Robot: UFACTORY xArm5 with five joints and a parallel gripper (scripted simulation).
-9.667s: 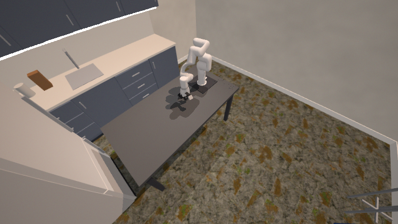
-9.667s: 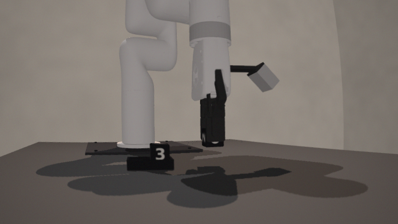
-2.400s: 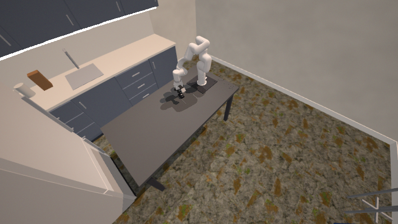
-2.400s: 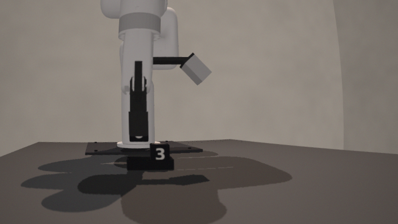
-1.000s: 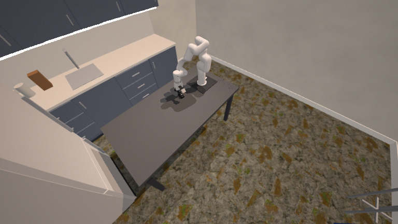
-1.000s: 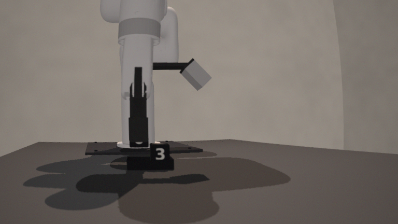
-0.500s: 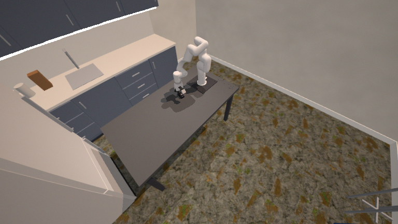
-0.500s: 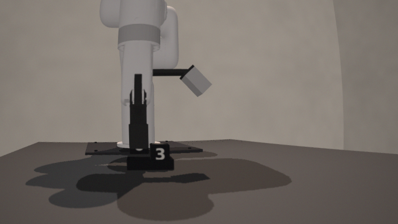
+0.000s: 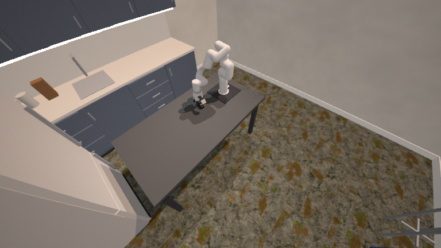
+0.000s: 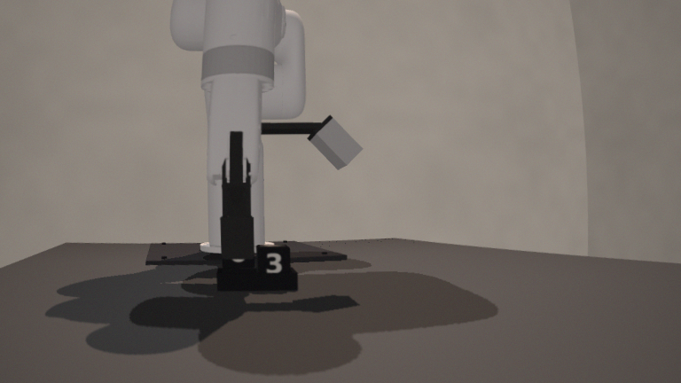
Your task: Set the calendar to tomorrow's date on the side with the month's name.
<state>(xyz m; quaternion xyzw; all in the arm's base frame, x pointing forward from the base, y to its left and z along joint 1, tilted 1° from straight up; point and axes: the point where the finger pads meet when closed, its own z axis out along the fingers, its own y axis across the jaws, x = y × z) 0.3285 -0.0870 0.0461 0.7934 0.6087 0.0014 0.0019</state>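
Observation:
The black calendar tray (image 10: 256, 281) lies flat on the dark table in front of the arm's base plate. The right cube (image 10: 273, 261) stands in the tray and shows an upright white 3 towards the exterior camera. My gripper (image 10: 236, 253) points straight down over the tray's left half and is shut on the left cube. The near finger hides almost all of that cube, and only a small white mark (image 10: 238, 260) shows at its lower edge; I cannot read its digit. In the top view the gripper (image 9: 200, 103) and the tray are tiny.
The arm's black base plate (image 10: 246, 252) lies just behind the tray. A grey camera box (image 10: 334, 143) sticks out from the wrist on the right. A kitchen counter with drawers (image 9: 130, 82) runs along the table's far side.

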